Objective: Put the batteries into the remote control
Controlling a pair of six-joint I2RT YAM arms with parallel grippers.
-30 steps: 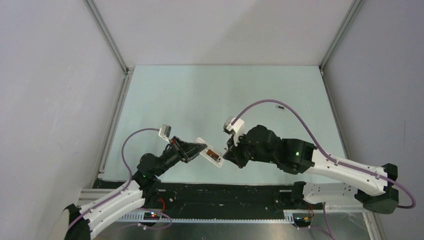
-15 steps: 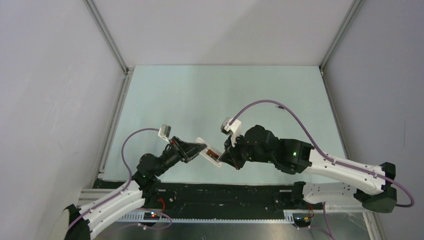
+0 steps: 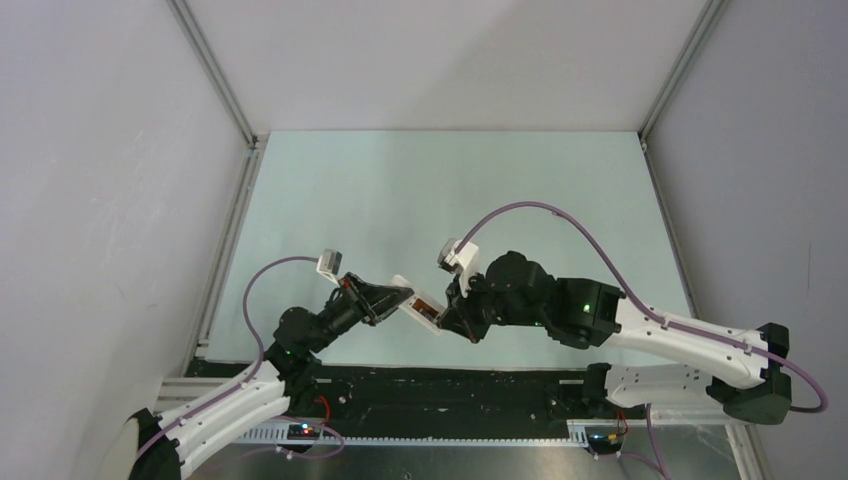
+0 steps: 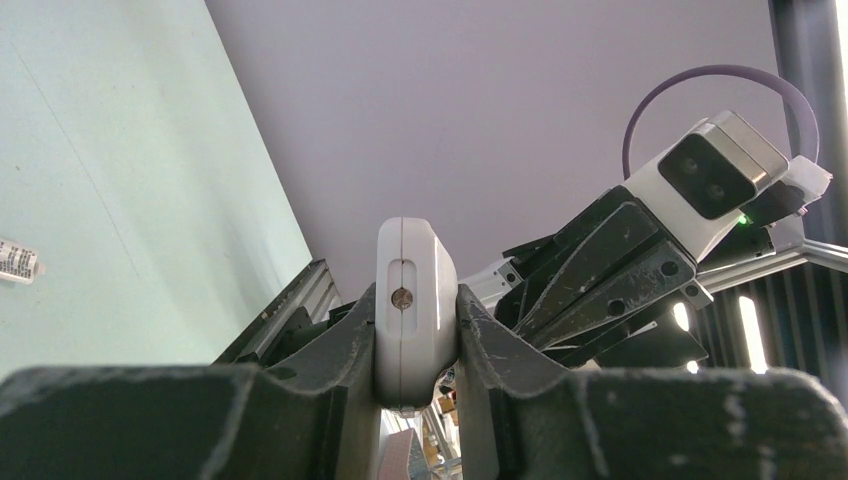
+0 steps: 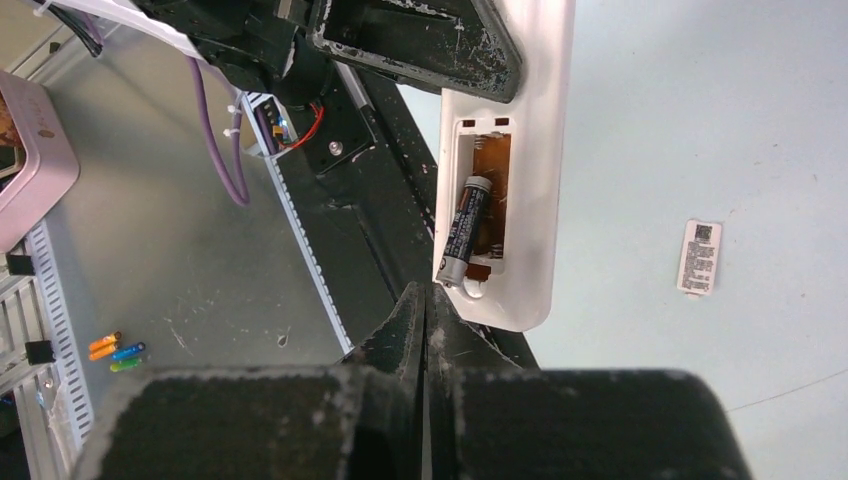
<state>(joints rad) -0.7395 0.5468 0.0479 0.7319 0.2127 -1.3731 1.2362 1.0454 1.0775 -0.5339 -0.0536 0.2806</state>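
Observation:
The remote control (image 3: 418, 305) is held off the table at the near edge, its open back recess toward my right arm. My left gripper (image 3: 392, 297) is shut on its sides; in the left wrist view the fingers (image 4: 345, 335) clamp the white body (image 4: 415, 290) edge-on. One of the batteries (image 5: 463, 232), dark with a metallic end, lies slanted in the recess of the remote control (image 5: 530, 150). Its metal end rests at the lower rim. My right gripper (image 5: 425, 292) is shut and empty, tips just below that metal end. In the top view the right gripper (image 3: 447, 313) touches the remote's right end.
A small pale rectangular piece with a printed label (image 5: 699, 256) lies flat on the pale green table (image 3: 400, 200). The black base rail (image 3: 450, 385) runs along the near edge below both arms. Grey walls stand on both sides.
My right gripper has moved left, staying shut, and its tips now reach the remote's right end. The left arm and the remote have stayed where they were.

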